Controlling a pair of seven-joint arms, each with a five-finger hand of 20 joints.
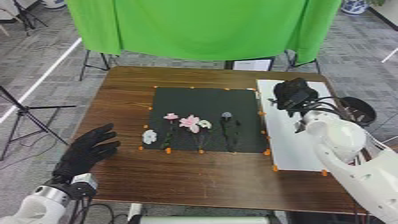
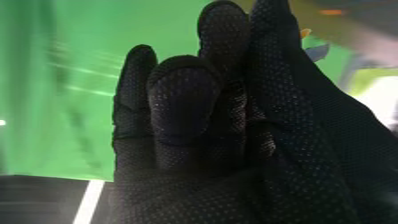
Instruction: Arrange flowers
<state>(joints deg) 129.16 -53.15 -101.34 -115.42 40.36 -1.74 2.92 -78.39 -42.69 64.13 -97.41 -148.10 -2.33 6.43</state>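
Nearest me, two white arms come in from the bottom edge, one per side. Going left to right, I have one left hand [image 1: 82, 154] at the near left of the table [image 1: 204, 187], its fingers spread.

Next comes one black mat [image 1: 209, 100], where I count five blooms: one white flower [image 1: 149, 136] at the left edge, two pink ones, [image 1: 171, 116] and [image 1: 190, 123], the second bigger, then another white one [image 1: 204, 124] just beside it, then one grey-blue bloom [image 1: 226, 115]. Dark stems reach toward me from the blooms; those at the right overlap too much to count.

Right of the mat is one white board [image 1: 293, 145]. My one right hand [image 1: 291, 92] is at its far part, fingers curled in; I can't tell whether they hold anything. Beside them, the wrist view gives me one orange tip [image 2: 305, 33] and one grey-blue piece [image 2: 317, 52].
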